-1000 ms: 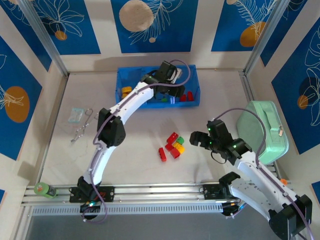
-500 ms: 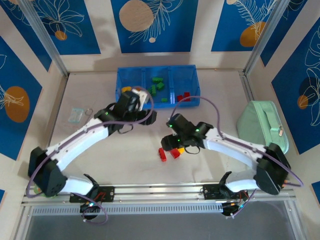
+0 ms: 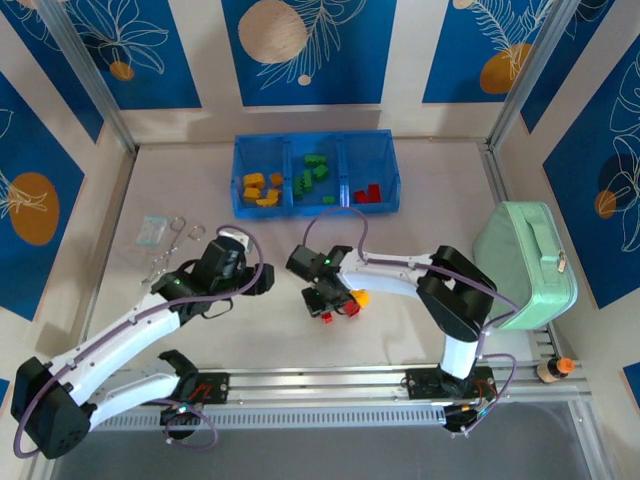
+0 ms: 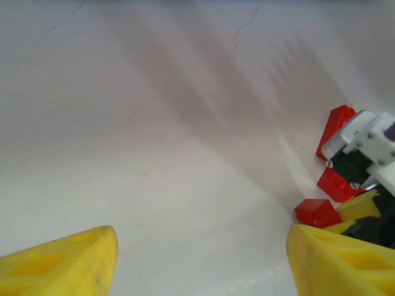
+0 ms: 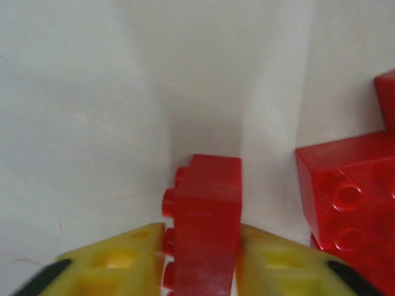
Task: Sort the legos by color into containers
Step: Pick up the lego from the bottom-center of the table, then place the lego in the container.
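Working remotely, my R tool (image 5: 200,262) pinches a red lego (image 5: 207,197) on the desk (image 3: 440,205) in front of the tray (image 3: 316,137), L tool (image 4: 197,265) spread & empty; most bricks (image 3: 312,175) sorted by color, small cluster (image 3: 352,303) left beside it.

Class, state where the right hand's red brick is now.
Right wrist view: the red brick sits between the fingers of the right hand, just left of a bigger red block.

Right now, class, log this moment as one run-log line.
right fingers: shut on red lego | left fingers: open, empty | loose red legos: beside the held one
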